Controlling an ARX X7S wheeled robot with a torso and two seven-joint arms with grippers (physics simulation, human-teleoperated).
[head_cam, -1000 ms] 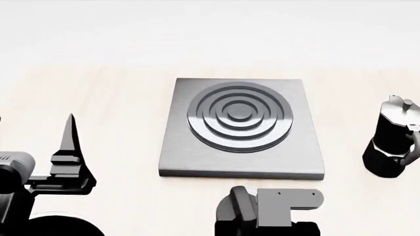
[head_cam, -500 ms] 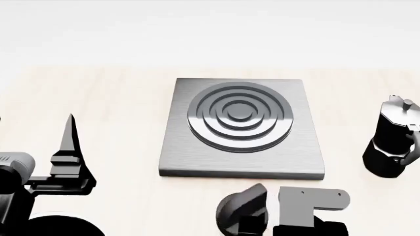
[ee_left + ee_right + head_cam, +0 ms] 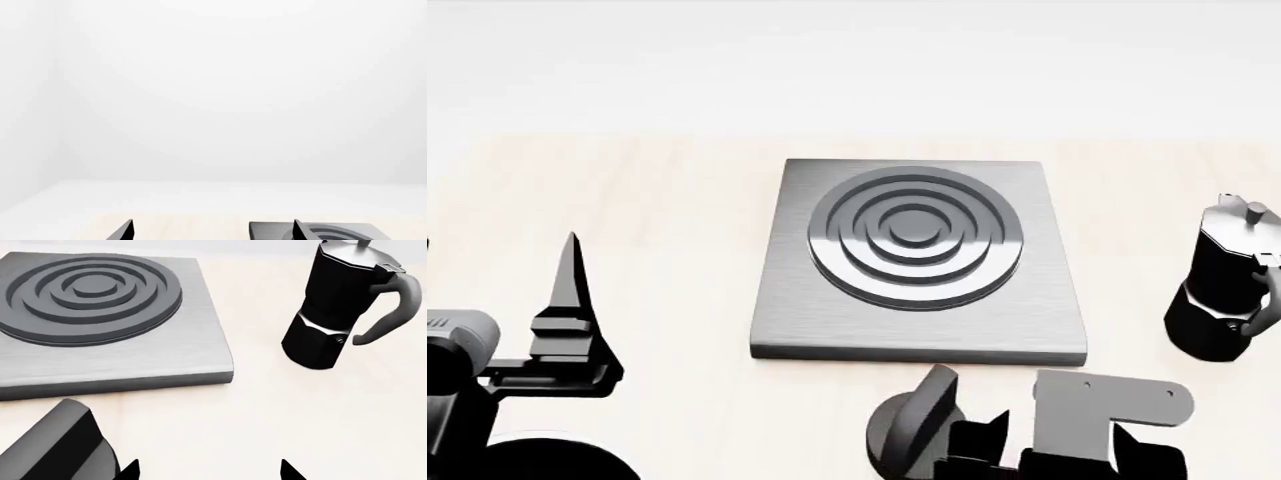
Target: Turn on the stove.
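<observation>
The stove [image 3: 827, 310] is a flat grey square plate with a raised dark ring burner [image 3: 910, 238], lying mid-table; it also shows in the right wrist view [image 3: 133, 357] and the left wrist view [image 3: 270, 231]. Its black round knob [image 3: 905, 432] sits in front of the near edge, ridge tilted; the knob [image 3: 57, 445] also shows in the right wrist view. My right gripper [image 3: 210, 472] is open over bare table just right of the knob, not touching it. My left gripper [image 3: 211, 233] is open and empty, left of the stove, one finger [image 3: 565, 300] showing.
A black moka pot [image 3: 1225, 290] stands upright right of the stove, its handle toward the right edge; it also shows in the right wrist view [image 3: 337, 305]. The pale wood table [image 3: 667, 200] runs back to a white wall. My right wrist's grey bracket [image 3: 1108, 405] sits near the front edge.
My right wrist has slid to the right, off the knob, uncovering it; the knob's ridge now leans over. The left arm, stove and moka pot have not moved.
</observation>
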